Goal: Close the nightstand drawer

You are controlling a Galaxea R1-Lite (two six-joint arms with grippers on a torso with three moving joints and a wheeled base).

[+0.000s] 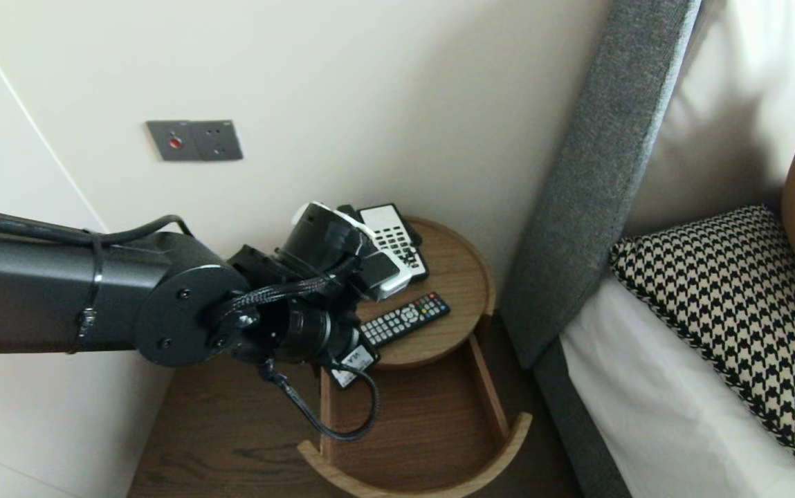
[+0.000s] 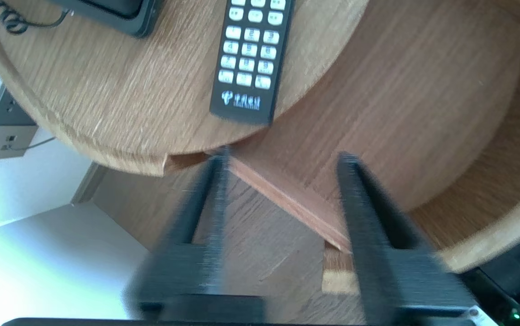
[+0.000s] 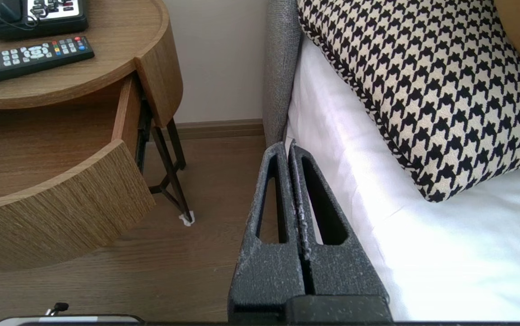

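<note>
Left gripper [image 2: 284, 157] hovers over drawer wall [image 2: 287, 203] near black remote [image 2: 250, 59] on tabletop [image 2: 106, 104], jaws apart, empty (right gripper [image 3: 289, 149] parked, jaws pressed together).

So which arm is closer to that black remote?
Left. The left arm has its jaws just short of the remote, at the open drawer; the right arm hangs beside the bed.

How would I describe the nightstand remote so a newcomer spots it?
Beside the bed stands a round wooden nightstand with its drawer open. On top, near the edge over the drawer, lies a slim black remote. Unlike the corded phone behind it, it is long, flat, with coloured buttons.
</note>
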